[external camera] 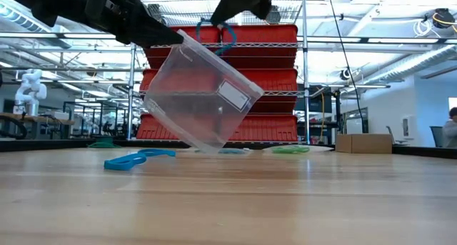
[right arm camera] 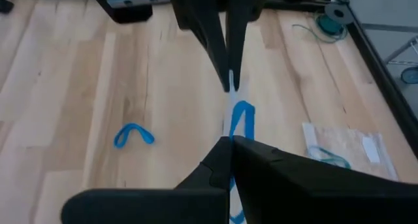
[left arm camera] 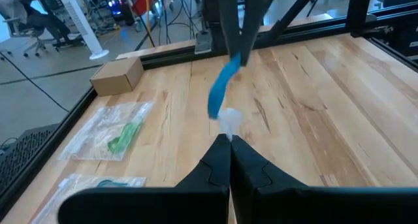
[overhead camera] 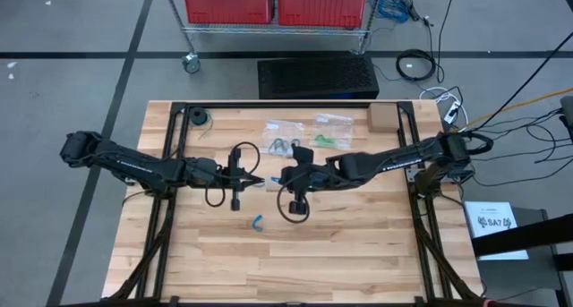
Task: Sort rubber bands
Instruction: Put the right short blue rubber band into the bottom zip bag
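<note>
A: Lying nearest the low camera, flat on the table (external camera: 300, 202): a loose blue band (external camera: 136, 160), thin and floppy, curling into a bent loop.

B: Sitting well apart from both grippers, then?

A: Yes, resting toward the front of the table, away from the two arms meeting at the middle.

B: And hanging up there?

A: Dangling from the right gripper (right arm camera: 230, 142), fingers pinching together with no gap showing: a held blue band (left arm camera: 222, 90), drooping as a narrow, stretched loop.

B: Hovering over anything?

A: Hanging just beside the upper edge of a clear container (external camera: 203, 95), tilting in the air with its lowest corner close to the wood. Gripping that container at its upper edge: the left gripper (left arm camera: 229, 142), fingers pressing closed on the plastic.

B: Touching the container, or going inside it?

A: Not showing clearly. Meeting tip to tip, the two grippers, with the band's lower end blurring against the clear plastic.

B: Anything else getting cut off?

A: Lying at the far side near a cardboard box (left arm camera: 117, 75): bagged green bands (left arm camera: 124, 138), bunching together, impossible to count. Running past the picture's top edge in the low view: both grippers.
</note>
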Controlling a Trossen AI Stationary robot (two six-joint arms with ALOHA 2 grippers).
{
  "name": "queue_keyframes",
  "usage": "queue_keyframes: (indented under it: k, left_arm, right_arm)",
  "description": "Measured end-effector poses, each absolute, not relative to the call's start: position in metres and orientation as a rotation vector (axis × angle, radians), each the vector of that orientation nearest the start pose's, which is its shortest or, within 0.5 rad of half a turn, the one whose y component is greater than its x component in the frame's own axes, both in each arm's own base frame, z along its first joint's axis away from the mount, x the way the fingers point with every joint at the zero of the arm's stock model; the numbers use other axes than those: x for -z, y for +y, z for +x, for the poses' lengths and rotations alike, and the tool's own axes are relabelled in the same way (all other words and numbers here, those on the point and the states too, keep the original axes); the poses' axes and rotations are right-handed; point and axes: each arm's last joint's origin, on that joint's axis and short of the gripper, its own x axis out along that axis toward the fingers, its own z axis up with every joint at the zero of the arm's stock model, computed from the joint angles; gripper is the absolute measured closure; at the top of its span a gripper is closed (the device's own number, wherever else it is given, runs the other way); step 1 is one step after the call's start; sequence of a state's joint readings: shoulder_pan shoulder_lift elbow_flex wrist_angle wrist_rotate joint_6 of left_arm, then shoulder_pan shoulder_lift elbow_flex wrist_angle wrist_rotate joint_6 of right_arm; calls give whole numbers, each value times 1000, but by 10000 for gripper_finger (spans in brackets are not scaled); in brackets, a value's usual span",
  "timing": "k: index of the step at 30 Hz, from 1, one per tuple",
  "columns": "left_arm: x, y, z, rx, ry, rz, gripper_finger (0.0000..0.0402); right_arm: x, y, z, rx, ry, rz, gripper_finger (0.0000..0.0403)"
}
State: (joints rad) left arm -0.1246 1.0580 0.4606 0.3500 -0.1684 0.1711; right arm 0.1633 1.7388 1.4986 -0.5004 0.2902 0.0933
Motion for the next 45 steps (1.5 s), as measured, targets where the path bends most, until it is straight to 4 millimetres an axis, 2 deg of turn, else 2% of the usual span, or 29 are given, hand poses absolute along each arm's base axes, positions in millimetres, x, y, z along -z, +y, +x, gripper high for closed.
queue_keyframes:
  k: [4,21,32,45]
  left_arm:
    - [-222,-23,219,-23,247,206,402]
    - [-222,-23,219,-23,248,205,402]
    - [-222,-23,219,-24,241,204,402]
    - [-223,-23,219,-24,240,204,402]
  right_arm:
    - [-306,55,380,154,693,-66,403]
    - [-303,57,378,151,724,-57,403]
    - [-293,57,382,152,765,-64,403]
    - [-274,34,394,160,817,-25,403]
